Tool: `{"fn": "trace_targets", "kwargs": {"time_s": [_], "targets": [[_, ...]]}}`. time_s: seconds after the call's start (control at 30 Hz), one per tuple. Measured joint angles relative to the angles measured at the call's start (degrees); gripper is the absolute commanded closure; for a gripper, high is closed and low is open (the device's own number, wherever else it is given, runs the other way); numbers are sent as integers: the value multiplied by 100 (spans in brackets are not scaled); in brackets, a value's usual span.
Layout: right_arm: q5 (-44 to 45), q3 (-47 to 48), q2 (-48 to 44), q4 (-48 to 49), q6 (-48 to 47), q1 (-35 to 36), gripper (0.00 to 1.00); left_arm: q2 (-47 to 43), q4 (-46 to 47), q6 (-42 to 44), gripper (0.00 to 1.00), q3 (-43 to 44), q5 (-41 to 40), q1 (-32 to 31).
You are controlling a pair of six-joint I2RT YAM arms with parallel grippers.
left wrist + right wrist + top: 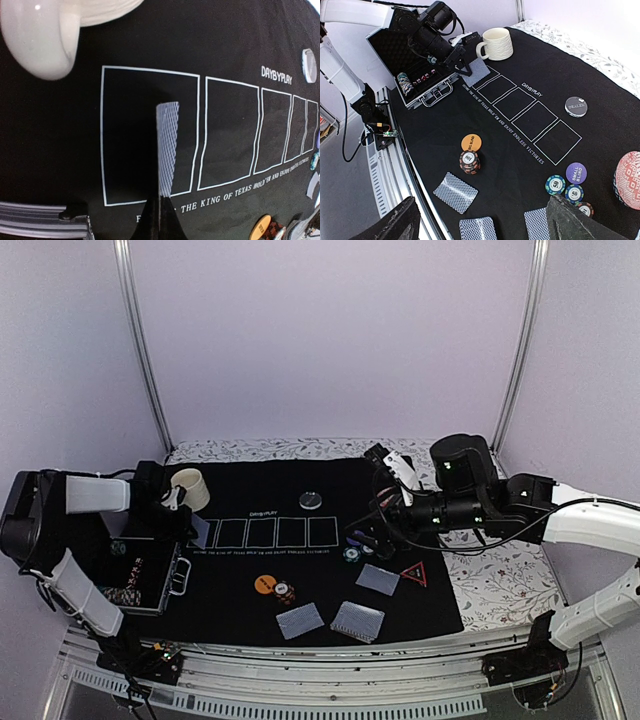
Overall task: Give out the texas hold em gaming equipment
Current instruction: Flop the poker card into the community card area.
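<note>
My left gripper (161,200) is shut on a playing card (167,145) with a blue-grey patterned back, held edge-on over the leftmost printed box of the black mat (150,60). From the right wrist view the same card (477,71) hangs beside the cream mug (496,44). My right gripper (485,220) is open and holds nothing, above three face-down cards (455,192) (477,230) (537,222). An orange disc (471,142) touches a chip stack (469,162). A purple disc (576,173) lies by two "50" chips (555,184). The dealer disc (311,500) and triangle marker (414,573) lie on the mat.
An open black case (150,575) with chips stands at the mat's left edge, under my left arm. The mug (190,488) is at the mat's back left corner. A red patterned bowl (629,180) sits right of the purple disc. Floral cloth (500,585) borders the mat.
</note>
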Motion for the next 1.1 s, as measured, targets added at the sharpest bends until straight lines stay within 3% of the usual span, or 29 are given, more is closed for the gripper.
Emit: {"fn": "trace_targets", "kwargs": {"time_s": [0.53, 1.1], "targets": [[-2, -184, 35, 74, -15, -4, 10, 63, -181, -28, 100, 210, -42, -35], [-9, -247, 33, 136, -20, -4, 11, -50, -1045, 101, 100, 813, -2949, -1115]]}}
